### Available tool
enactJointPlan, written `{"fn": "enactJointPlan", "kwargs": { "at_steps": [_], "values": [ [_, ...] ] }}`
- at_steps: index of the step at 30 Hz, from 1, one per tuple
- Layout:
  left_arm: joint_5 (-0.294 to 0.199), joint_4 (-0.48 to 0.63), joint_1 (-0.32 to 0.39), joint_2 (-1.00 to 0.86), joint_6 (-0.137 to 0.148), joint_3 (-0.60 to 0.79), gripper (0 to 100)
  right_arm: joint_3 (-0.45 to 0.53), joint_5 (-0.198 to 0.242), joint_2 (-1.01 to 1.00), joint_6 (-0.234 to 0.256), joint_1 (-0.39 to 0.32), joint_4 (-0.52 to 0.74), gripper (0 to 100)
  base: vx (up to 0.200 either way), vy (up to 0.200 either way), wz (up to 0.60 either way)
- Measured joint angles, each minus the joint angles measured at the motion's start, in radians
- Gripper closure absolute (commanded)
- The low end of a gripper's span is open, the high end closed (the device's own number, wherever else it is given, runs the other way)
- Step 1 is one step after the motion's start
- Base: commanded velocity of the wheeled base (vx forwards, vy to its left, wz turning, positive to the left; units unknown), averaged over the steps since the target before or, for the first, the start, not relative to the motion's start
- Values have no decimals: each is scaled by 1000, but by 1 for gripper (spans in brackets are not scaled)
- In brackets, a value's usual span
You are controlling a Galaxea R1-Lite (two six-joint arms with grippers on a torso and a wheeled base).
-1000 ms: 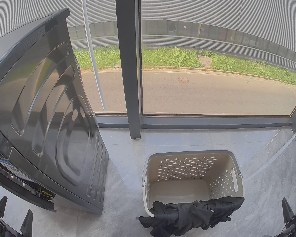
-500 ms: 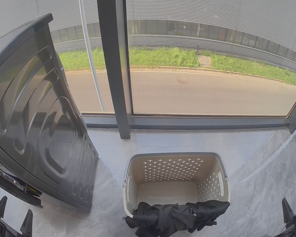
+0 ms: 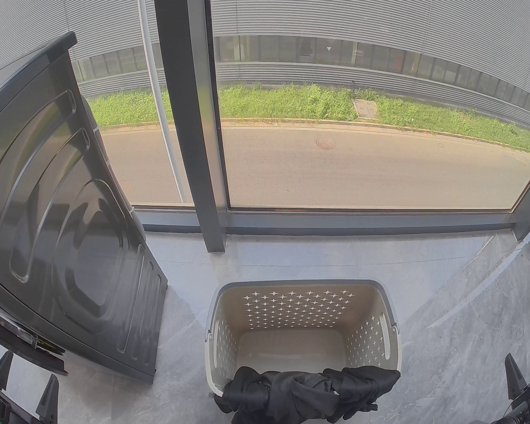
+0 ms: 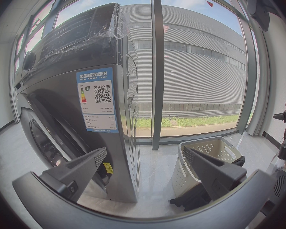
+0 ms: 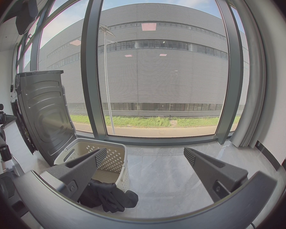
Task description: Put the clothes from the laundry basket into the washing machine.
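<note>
**Jaws.** Left gripper (image 3: 28, 378): jaws apart, holding nothing, low at the near left just before the washing machine's front corner. Right gripper (image 3: 527, 351): jaws apart, likewise unladen, low at the near right above the floor (image 3: 465, 301) and well apart from the basket.

**Task object.** A black garment (image 3: 306, 393) lies bunched and draped across the near rim of the laundry basket (image 3: 303, 285). Part of it falls inside and part hangs outside toward the robot. The basket stands on the floor between the two arms, nearer the right one.

**Destination.** The washing machine (image 3: 59, 207) stands to the left of the basket, its side panel facing it. The round door (image 4: 46, 143) is on the front face. Whether it is open cannot be told.

**Handling.** The garment appears soft, light and limp. It would probably sag and trail when lifted rather than hold its shape. The thick twisted fold resting on the rim seems the best place to pinch, since it offers bulk for the jaws. A hanging end might snag on the rim or the pierced walls.

**Surroundings.** A window (image 3: 365, 148) runs behind.
</note>
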Motion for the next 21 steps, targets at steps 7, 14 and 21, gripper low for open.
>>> {"fn": "enactJointPlan", "kwargs": {
  "at_steps": [7, 14, 21],
  "values": [
    [1, 0, 0, 0, -2, 0, 0, 0, 0, 0, 0, 0, 0, 0, 29, 0, 0],
    [2, 0, 0, 0, -3, 0, 0, 0, 0, 0, 0, 0, 0, 0, 0, -114, 0],
    [2, 0, 0, 0, -3, 0, 0, 0, 0, 0, 0, 0, 0, 0, 0, -57, 0]
  ]
}}
